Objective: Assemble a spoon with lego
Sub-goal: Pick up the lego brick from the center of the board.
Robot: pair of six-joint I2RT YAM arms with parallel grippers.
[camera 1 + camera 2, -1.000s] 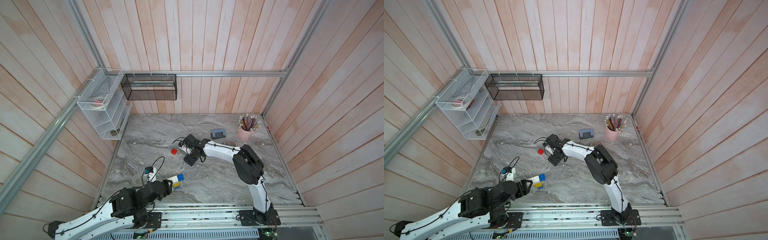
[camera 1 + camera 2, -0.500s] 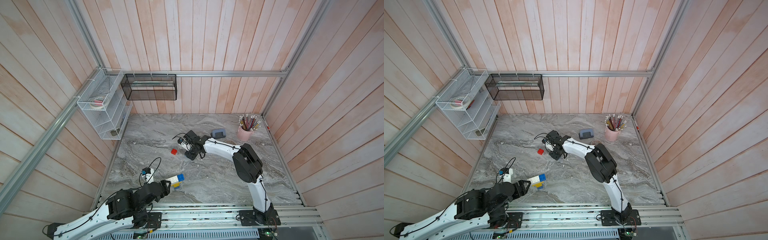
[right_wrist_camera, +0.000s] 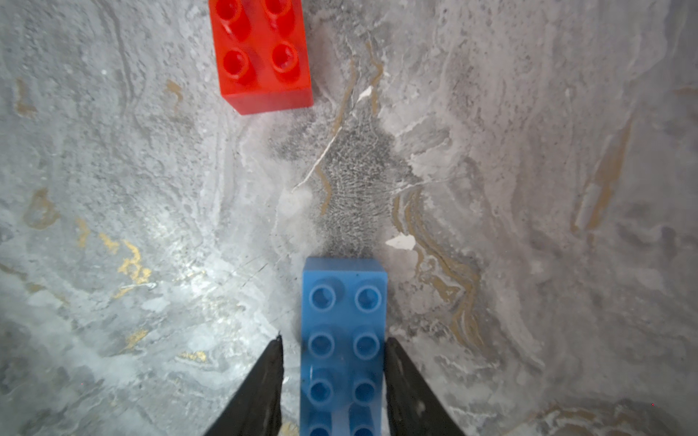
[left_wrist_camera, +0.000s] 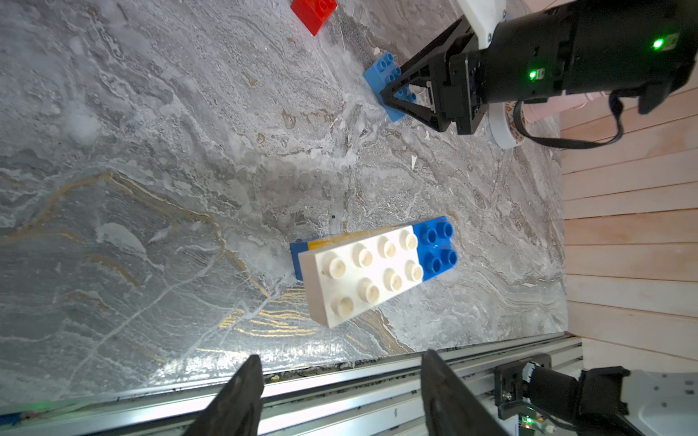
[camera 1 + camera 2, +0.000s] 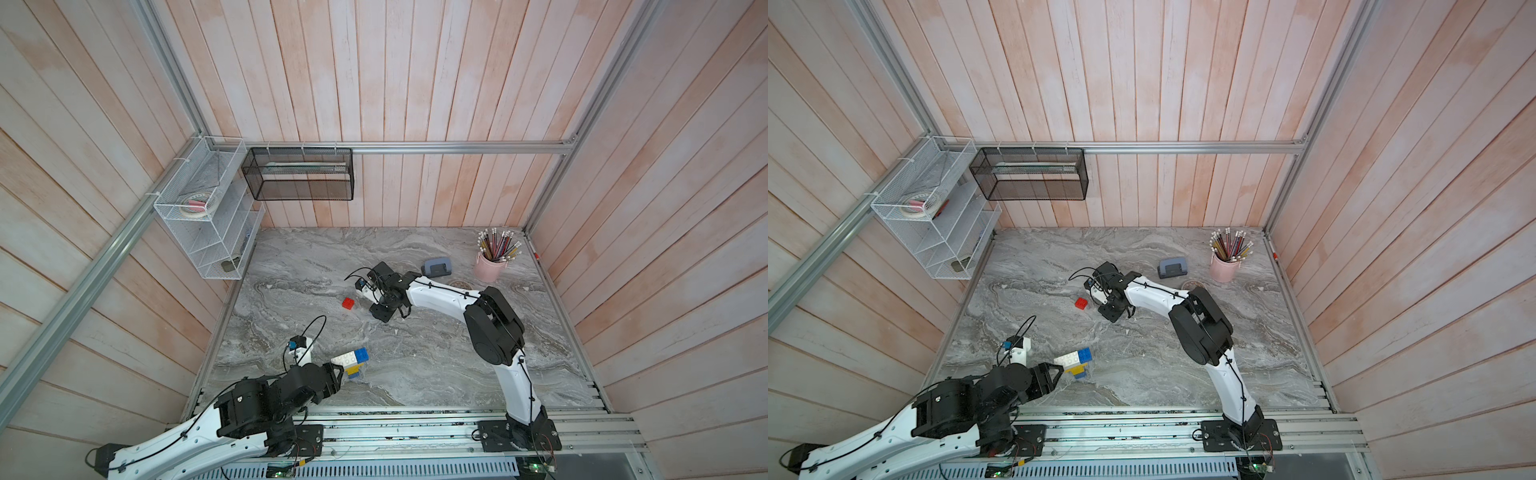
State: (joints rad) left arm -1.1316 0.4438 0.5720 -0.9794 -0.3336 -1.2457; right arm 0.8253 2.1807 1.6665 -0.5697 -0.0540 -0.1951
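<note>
We find the right gripper (image 3: 334, 338) set narrow about the long blue brick (image 3: 343, 321) at the middle of the bench (image 5: 436, 353). The brick's long axis runs straight out between the jaws. One jaw touches and the other shows a sliver of gap, so we cannot tell whether the grip is made. The red brick (image 3: 260, 56) lies loose just beyond. The part-built spoon (image 4: 374, 268) rests near the arms' edge, ahead of the wide, empty left gripper (image 4: 340, 355), which belongs to the nearer arm.

Left arm (image 5: 249, 407) lies folded low, left gripper (image 4: 340, 355) with jaws apart and empty. Right arm (image 5: 440, 293) reaches far forward, right gripper (image 3: 335, 339) angled downward, jaws drawn narrow.
</note>
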